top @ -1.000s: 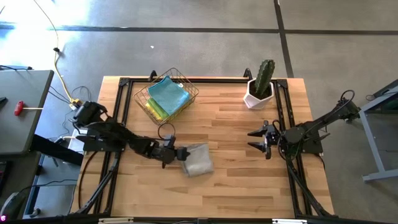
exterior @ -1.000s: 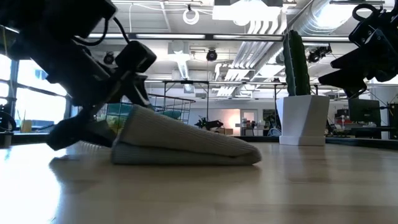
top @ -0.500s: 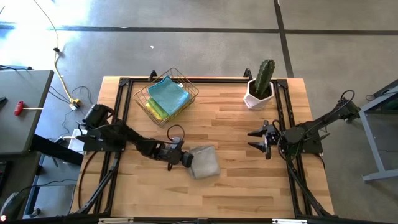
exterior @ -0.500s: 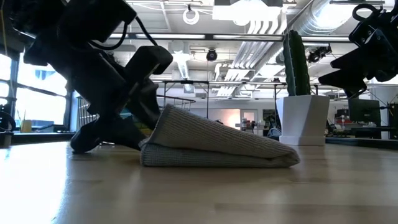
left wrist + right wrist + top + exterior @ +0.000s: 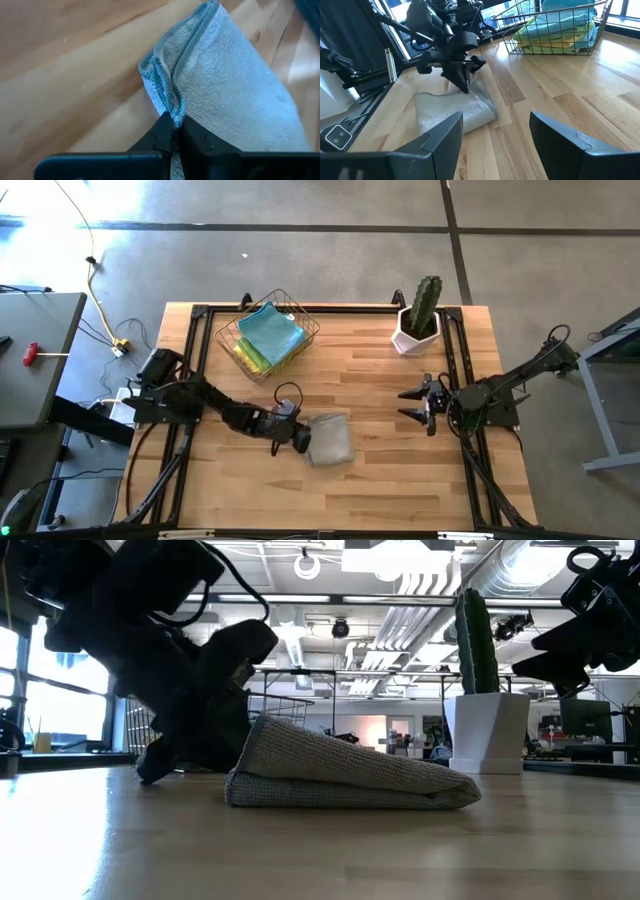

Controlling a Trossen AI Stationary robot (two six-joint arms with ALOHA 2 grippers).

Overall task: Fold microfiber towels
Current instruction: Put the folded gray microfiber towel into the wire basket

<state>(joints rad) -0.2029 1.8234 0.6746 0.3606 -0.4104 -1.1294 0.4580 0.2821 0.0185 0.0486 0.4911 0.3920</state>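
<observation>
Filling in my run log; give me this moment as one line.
left gripper: shut on grey towel edge | right gripper: open, waiting above table | other towels: in wire basket

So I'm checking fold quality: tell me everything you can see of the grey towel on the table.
The grey towel is a looped microfiber cloth, folded into a layered wedge, thicker at the end beside the left gripper. It lies flat on the wooden table, in front of the wire basket. The left gripper's fingers are shut on its stacked hemmed edges at one corner. Nothing else touches it.
</observation>
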